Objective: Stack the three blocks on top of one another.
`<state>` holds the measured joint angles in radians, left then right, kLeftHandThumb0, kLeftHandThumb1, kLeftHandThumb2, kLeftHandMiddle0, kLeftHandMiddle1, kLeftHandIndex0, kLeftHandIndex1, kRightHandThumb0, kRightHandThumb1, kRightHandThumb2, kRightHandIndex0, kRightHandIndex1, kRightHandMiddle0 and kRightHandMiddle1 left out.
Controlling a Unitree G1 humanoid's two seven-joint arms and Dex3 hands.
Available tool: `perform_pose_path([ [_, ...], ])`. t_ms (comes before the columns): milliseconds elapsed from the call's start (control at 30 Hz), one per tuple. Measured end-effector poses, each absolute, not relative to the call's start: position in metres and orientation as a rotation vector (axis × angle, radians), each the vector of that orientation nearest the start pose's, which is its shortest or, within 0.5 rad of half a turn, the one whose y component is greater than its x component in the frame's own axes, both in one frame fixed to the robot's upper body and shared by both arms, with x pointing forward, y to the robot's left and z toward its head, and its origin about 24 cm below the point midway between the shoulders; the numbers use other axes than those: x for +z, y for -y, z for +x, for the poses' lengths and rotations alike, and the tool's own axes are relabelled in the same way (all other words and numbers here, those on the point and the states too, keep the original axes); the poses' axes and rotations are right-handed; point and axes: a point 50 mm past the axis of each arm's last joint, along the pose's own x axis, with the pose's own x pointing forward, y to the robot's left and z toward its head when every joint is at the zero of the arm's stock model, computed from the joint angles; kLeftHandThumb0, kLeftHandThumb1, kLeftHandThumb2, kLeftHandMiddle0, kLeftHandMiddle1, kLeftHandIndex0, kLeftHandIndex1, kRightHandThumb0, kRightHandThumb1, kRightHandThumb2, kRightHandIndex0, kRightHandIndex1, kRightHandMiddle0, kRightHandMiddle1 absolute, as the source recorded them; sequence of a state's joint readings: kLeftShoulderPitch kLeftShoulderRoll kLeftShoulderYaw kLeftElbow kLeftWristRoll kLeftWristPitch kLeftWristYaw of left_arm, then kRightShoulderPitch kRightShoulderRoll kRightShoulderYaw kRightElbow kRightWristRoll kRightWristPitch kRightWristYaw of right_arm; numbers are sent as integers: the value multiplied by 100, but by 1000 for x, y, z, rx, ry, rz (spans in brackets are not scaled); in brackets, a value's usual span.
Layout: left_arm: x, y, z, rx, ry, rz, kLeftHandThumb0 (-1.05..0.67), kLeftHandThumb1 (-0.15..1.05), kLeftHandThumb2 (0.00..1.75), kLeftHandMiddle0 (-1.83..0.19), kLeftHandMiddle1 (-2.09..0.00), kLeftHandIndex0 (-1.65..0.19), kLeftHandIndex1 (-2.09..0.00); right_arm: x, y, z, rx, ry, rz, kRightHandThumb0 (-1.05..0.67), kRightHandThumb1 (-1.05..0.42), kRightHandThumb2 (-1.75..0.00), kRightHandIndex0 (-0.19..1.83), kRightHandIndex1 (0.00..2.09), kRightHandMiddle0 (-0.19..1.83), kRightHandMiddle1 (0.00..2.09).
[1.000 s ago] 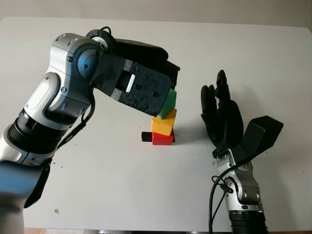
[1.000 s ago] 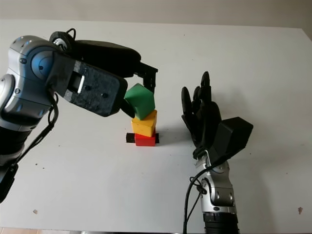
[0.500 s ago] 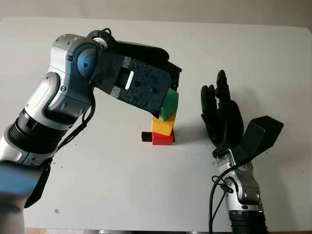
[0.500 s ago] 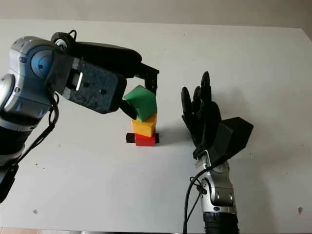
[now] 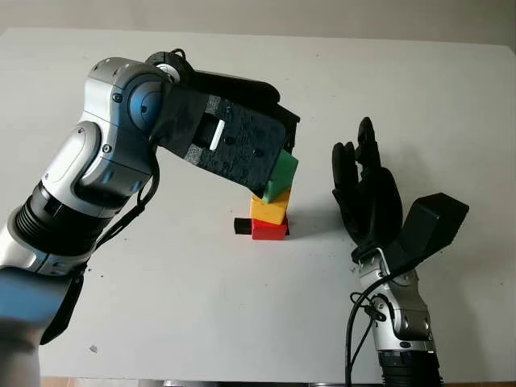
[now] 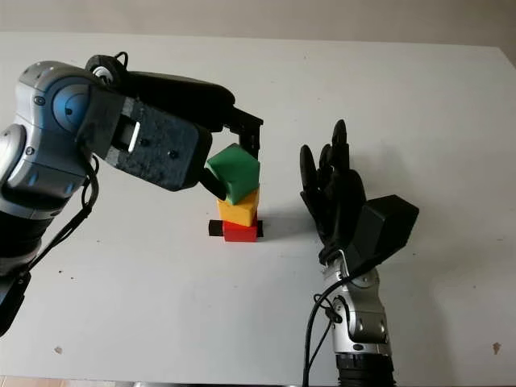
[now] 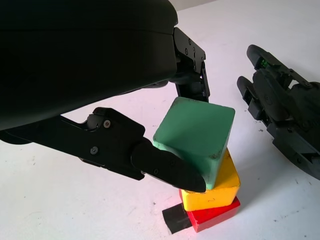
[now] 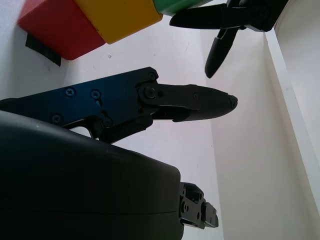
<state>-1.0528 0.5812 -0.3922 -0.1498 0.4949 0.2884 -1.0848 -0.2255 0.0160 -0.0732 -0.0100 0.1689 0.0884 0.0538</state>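
Across the broad white bench (image 5: 161, 322), largest first: left robot hand (image 7: 172, 145), black-shelled on its silver and blue arm, reaching in over the middle and clamped on the green cube-shaped block (image 7: 197, 132), one fingertip (image 7: 170, 167) pressed to a side face and another finger (image 7: 192, 80) behind the far face. Off to the right of the stack and a little apart from it, right robot hand (image 6: 330, 193), black, upright, open and holding nothing, seemingly waiting as a guard. At the centre, green block sitting tilted and turned against the yellow cube-shaped block (image 7: 215, 187), lower edge apparently touching or just above that block's top, not yet seated flat. Below, yellow block resting on the flat red block (image 7: 212, 217), slightly skewed on it. Beside the red block on the bench, small black rectangular piece (image 7: 175, 219), touching or very near its end. Judging by this, final step in hand: placing the third block. Next move likely calls for levelling the green block, squaring it over the yellow one, lowering until fully borne, then releasing gently so neither finger drags the stack sideways.
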Motion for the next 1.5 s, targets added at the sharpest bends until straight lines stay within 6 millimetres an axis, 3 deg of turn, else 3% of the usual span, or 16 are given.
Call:
perform_pose_path([
  [100, 288, -83, 308, -838, 219, 1493, -58, 98, 5, -1, -4, -12, -85, 94, 143, 294, 73, 143, 187, -65, -105, -41, -19, 0, -19, 0],
  [167, 288, -84, 307, -843, 202, 1488, -60, 98, 5, 4, -5, -16, -47, 94, 143, 294, 74, 143, 187, -66, -105, -40, -19, 0, -19, 0],
  [267, 288, -84, 305, -867, 192, 1488, -63, 99, 6, 11, -4, -11, -19, 94, 143, 294, 73, 143, 187, -66, -105, -40, -19, 0, -19, 0],
  [367, 287, -83, 303, -892, 186, 1504, -65, 98, 5, 16, -3, -4, -9, 94, 143, 294, 73, 143, 190, -66, -105, -39, -19, 0, -19, 0],
  [733, 286, -88, 304, -883, 148, 1476, -68, 87, 4, 19, 0, 19, 0, 93, 144, 294, 75, 140, 192, -65, -105, -39, -19, 0, -19, 0],
  [867, 291, -103, 305, -854, 141, 1409, -82, 93, 7, 19, 0, 19, 0, 93, 144, 294, 76, 140, 189, -66, -105, -39, -19, 0, -19, 0],
  [1000, 311, -126, 303, -759, 166, 1244, -89, 101, 9, 19, 0, 19, 0, 93, 146, 294, 74, 141, 189, -66, -105, -40, -19, 0, -19, 0],
  [1067, 320, -139, 303, -701, 195, 1143, -92, 104, 18, 19, 0, 19, 0, 93, 146, 295, 79, 141, 189, -65, -105, -40, -19, 0, -19, 0],
  [1200, 328, -168, 298, -510, 279, 973, -96, 105, 54, 19, 0, 19, 0, 95, 147, 297, 87, 148, 189, -64, -105, -41, -19, 0, -19, 0],
  [1367, 303, -189, 301, -337, 394, 678, -83, 105, 59, 19, 0, 19, 0, 98, 149, 299, 98, 164, 169, -63, -105, -46, -19, 0, -19, 0],
  [1500, 262, -206, 307, -215, 397, 365, -82, 105, 58, 19, 0, 19, 0, 103, 152, 302, 93, 182, 167, -63, -105, -55, -19, 0, -19, 0],
])
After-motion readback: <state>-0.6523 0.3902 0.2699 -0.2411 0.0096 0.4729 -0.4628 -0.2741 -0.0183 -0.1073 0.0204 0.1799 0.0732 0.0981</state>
